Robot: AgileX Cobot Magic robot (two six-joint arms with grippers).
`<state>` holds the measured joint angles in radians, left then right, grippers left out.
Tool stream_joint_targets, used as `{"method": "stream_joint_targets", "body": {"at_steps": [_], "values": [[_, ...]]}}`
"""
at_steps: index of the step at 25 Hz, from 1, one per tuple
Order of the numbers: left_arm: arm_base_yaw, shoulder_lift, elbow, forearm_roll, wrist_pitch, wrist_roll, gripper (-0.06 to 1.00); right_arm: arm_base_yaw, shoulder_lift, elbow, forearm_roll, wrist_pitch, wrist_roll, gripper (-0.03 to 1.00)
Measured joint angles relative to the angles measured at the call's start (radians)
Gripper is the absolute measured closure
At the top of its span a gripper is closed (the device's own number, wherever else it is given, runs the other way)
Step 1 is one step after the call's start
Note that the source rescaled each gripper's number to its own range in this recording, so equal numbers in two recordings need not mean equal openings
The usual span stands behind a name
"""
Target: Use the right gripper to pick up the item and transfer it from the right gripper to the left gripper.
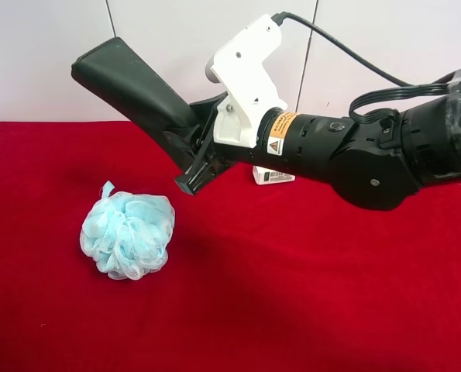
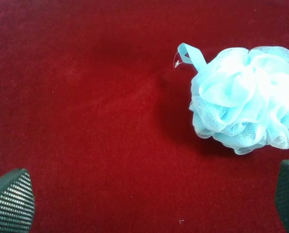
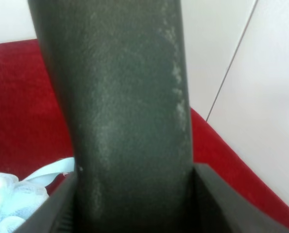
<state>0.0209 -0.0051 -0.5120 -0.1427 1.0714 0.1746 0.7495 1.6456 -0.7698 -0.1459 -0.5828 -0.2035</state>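
Observation:
The item (image 1: pixel 133 81), a dark grey matte elongated case, hangs in the air and slants up toward the back left. My right gripper (image 1: pixel 191 147) is shut on its lower end, well above the red cloth. In the right wrist view the item (image 3: pixel 129 111) fills the middle, with the black fingers (image 3: pixel 227 204) pressed against both its sides. My left gripper (image 2: pixel 149 199) stands open over bare red cloth, with nothing between its ribbed fingertips (image 2: pixel 10 201). The left arm does not show in the exterior high view.
A light-blue mesh pouf (image 1: pixel 128 234) lies on the red cloth (image 1: pixel 292 294) below and left of the held item, and the pouf (image 2: pixel 246 104) sits beyond one left finger. A small white box (image 1: pixel 273 176) stands behind the right arm. A white wall closes the back.

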Motion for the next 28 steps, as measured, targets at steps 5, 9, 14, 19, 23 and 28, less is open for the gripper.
{"method": "stream_joint_targets", "body": {"at_steps": [5, 9, 14, 19, 23, 28], "values": [[0.0, 0.0, 0.0, 0.0, 0.0, 0.0, -0.06, 0.0, 0.0, 0.0, 0.0, -0.006, -0.014, 0.93], [0.0, 0.0, 0.0, 0.0, 0.0, 0.0, -0.06, 0.0, 0.0, 0.0, 0.0, -0.012, -0.014, 0.93], [0.0, 0.0, 0.0, 0.0, 0.0, 0.0, -0.06, 0.0, 0.0, 0.0, 0.0, -0.019, -0.014, 0.93], [0.0, 0.0, 0.0, 0.0, 0.0, 0.0, -0.06, 0.0, 0.0, 0.0, 0.0, -0.019, -0.014, 0.93], [0.0, 0.0, 0.0, 0.0, 0.0, 0.0, -0.06, 0.0, 0.0, 0.0, 0.0, -0.02, -0.014, 0.93], [0.0, 0.0, 0.0, 0.0, 0.0, 0.0, -0.06, 0.0, 0.0, 0.0, 0.0, -0.02, -0.014, 0.93]]}}
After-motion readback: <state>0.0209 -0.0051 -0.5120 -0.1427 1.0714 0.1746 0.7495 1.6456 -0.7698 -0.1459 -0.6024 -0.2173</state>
